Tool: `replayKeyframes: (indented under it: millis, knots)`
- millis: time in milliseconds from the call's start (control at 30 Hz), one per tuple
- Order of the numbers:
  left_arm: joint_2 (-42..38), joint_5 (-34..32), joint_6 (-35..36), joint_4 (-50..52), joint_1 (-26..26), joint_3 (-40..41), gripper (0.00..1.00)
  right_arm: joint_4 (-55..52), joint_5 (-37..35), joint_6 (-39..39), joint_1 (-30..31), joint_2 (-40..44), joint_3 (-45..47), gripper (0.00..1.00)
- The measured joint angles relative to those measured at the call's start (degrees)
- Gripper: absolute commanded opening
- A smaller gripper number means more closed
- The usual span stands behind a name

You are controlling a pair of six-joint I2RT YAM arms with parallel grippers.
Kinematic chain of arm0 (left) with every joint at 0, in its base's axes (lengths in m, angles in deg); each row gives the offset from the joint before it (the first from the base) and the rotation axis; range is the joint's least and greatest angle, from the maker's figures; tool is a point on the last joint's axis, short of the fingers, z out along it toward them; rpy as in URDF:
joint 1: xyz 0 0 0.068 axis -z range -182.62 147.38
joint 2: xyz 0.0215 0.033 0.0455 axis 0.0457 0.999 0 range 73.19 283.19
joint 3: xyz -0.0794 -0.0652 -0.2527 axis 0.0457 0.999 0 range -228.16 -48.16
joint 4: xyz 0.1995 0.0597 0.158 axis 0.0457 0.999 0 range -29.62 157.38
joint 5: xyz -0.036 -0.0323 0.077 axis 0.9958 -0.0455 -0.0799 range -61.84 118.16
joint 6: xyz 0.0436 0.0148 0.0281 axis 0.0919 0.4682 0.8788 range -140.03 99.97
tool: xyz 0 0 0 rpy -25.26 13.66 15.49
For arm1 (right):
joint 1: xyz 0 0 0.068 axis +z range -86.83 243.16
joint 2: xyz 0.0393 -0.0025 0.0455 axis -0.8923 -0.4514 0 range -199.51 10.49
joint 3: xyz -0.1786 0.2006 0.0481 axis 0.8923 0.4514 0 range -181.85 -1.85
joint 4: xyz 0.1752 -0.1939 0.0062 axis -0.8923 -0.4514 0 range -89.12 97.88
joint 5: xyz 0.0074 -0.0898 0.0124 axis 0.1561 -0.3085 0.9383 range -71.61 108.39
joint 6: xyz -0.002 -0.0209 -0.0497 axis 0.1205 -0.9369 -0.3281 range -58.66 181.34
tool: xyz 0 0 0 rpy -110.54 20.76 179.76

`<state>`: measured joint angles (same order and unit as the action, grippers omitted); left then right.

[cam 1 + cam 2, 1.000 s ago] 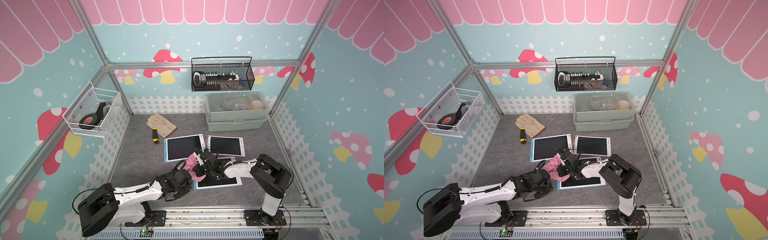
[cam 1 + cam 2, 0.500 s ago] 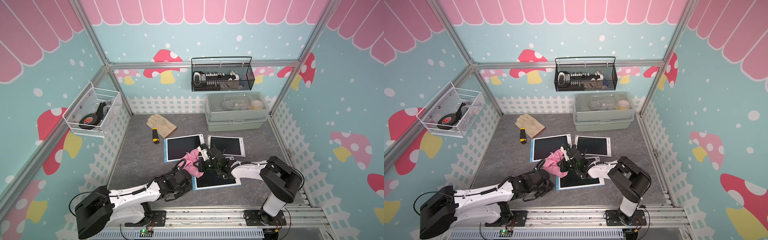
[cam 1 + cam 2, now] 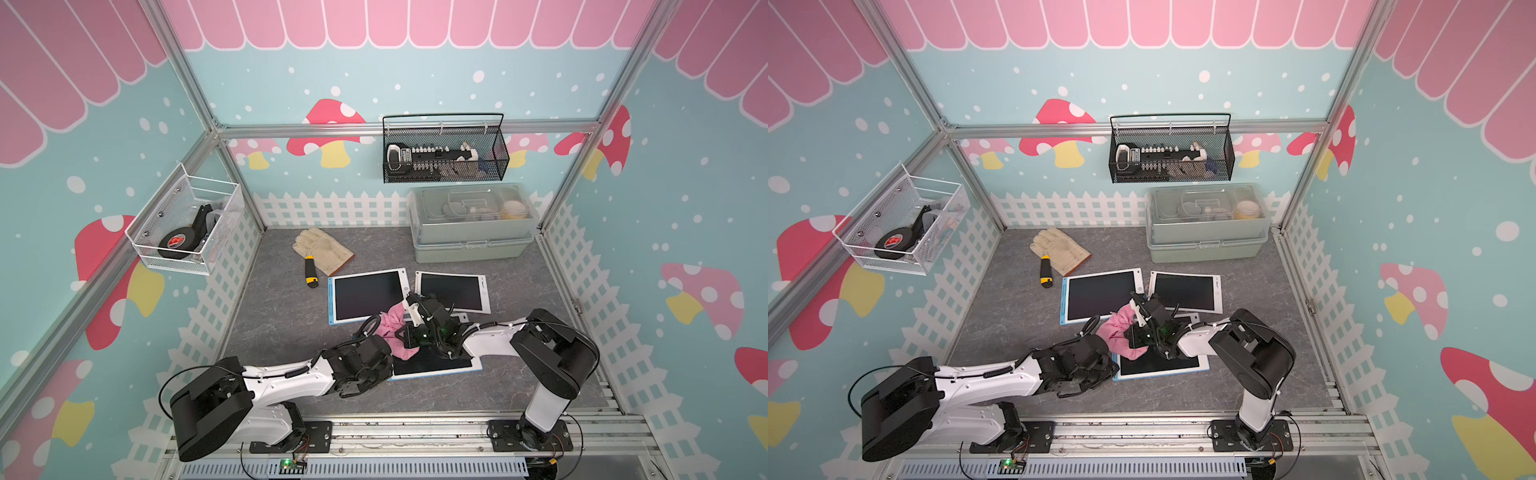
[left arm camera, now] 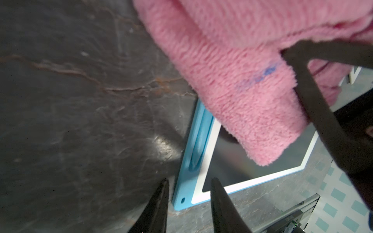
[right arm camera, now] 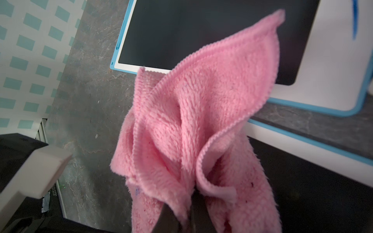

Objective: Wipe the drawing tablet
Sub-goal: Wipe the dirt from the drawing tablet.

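Left claw [image 4: 189,179] has gone from nearly closed to a narrow gap, with nothing between its fingers. Right arm's elbow has swung outward a bit, while the fluffy pink microfibre cloth [image 3: 392,328] sits about where it was. Right claw [image 5: 181,213] is clamped on a bunched fold of that cloth, the rest fanning out past the fingertips. Target looks like the nearest drawing tablet [image 3: 428,368], dark screen, white bezel, blue edge, flat on the grey stone-pattern tabletop [image 3: 282,324] and partly under the right forearm in both top views. Key relation: the cloth hangs over the tablet's left end. The uncovered screen runs off to the robot's right along the tablet's long axis, which lies side to side across the rig. So the stroke probably goes rightward, back toward the right arm's own base, and the right arm does the wiping since it has the cloth. Left claw sits at the tablet's near left corner, straddling the blue edge in the left wrist view; contact can't be told. Its likely job is pinning the tablet. Whether the cloth touches the screen is unclear. A blue-framed tablet [image 3: 365,296] and a white-framed tablet [image 3: 453,291] lie just beyond.
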<state>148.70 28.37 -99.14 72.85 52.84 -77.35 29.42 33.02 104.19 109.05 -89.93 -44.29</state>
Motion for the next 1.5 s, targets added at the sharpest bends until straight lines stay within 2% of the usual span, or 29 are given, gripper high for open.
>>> replayKeyframes:
  millis: [200,600,833,1033,1367,1500]
  knots:
    - [1.6,-0.5,-0.4,0.2,0.9,-0.8,0.25,0.2,0.1,-0.3,2.0,-2.9,-1.8,0.00]
    - [2.8,-1.3,-1.0,4.3,1.2,-2.3,0.17,9.9,3.4,2.2,3.6,-10.1,-5.0,0.00]
    - [3.7,-1.4,-1.2,6.2,1.2,-3.5,0.13,11.4,4.5,3.1,3.1,-11.0,-5.3,0.00]
    - [1.6,-1.3,-1.7,6.0,1.2,-1.8,0.13,10.8,3.8,2.9,3.2,-7.9,-1.9,0.00]
    - [1.4,-1.3,-1.7,6.3,1.2,-1.8,0.12,-1.0,4.2,-1.2,3.4,-0.6,0.9,0.00]
    - [-0.5,-1.6,-1.6,11.6,0.9,-2.5,0.13,-4.7,2.6,-2.3,3.6,3.0,2.9,0.00]
